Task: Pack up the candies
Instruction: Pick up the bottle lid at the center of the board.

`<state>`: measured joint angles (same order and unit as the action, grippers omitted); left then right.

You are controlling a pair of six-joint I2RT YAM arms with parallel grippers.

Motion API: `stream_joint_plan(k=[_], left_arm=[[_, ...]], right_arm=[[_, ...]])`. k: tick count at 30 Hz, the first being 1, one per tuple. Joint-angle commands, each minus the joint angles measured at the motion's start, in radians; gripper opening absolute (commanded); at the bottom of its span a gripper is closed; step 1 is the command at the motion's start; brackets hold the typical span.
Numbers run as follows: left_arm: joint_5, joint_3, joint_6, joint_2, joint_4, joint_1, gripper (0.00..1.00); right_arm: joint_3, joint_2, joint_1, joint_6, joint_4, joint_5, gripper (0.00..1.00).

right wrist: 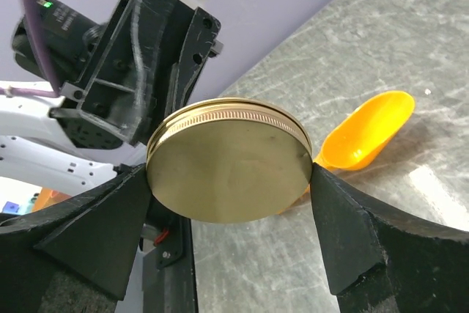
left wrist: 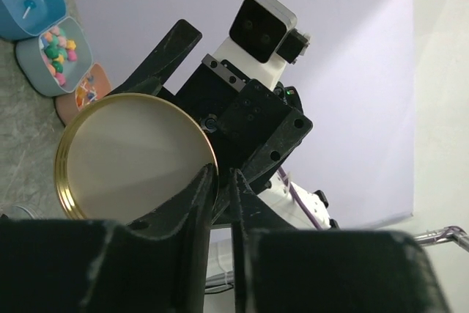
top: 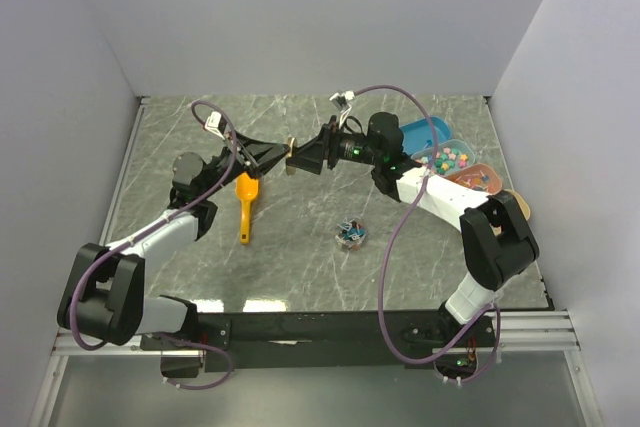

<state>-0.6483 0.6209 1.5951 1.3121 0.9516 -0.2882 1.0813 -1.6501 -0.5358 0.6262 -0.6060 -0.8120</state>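
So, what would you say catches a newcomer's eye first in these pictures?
The gold lid held in mid-air above the middle of the table, where both arms meet: the right gripper spans it edge to edge, and the left gripper has its fingers close together at the rim. Below lie an orange scoop and a small round container of candies; trays of coloured sweets sit far right.

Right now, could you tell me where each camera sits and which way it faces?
Top: above and behind the bases, looking down on the table; both arms show.
Left wrist: on that arm, facing right past the left gripper at the lid; trays beyond.
Right wrist: on that arm, facing left past the right gripper at the lid; scoop beyond.
Shared: all see the lid.
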Motion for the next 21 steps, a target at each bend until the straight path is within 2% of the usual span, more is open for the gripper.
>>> stream_joint_plan(k=[1,5,10,12,14,16,17,18,20,21], left_arm=[[-0.021,0.019,-0.038,-0.06,0.032,-0.023,0.2],[-0.008,0.03,-0.102,-0.088,-0.048,-0.023,0.3],[0.016,0.04,-0.184,-0.125,-0.151,-0.023,0.46],[0.027,0.062,-0.263,-0.148,-0.253,-0.02,0.5],[0.053,0.097,-0.376,-0.177,-0.354,-0.014,0.56],[0.088,0.129,-0.469,-0.194,-0.531,-0.011,0.65],[0.135,0.169,-0.575,-0.211,-0.591,-0.011,0.69],[0.169,0.189,-0.633,-0.221,-0.726,-0.011,0.7],[0.285,0.239,-0.792,-0.247,-0.842,-0.011,0.8],[0.33,0.253,-0.846,-0.258,-0.896,-0.011,0.81]], right_arm=[[0.025,0.024,0.004,-0.056,0.064,0.042,0.84],[0.022,0.038,0.007,-0.083,0.094,0.053,0.77],[0.023,0.067,0.011,-0.135,0.176,0.073,0.74],[0.031,0.088,0.013,-0.169,0.233,0.092,0.74],[0.04,0.116,0.014,-0.238,0.351,0.112,0.74],[0.054,0.137,0.013,-0.305,0.486,0.161,0.73],[0.06,0.157,0.013,-0.33,0.533,0.178,0.73],[0.071,0.168,0.013,-0.351,0.631,0.194,0.73],[0.084,0.193,0.013,-0.404,0.734,0.267,0.72],[0.104,0.197,0.013,-0.42,0.843,0.29,0.72]])
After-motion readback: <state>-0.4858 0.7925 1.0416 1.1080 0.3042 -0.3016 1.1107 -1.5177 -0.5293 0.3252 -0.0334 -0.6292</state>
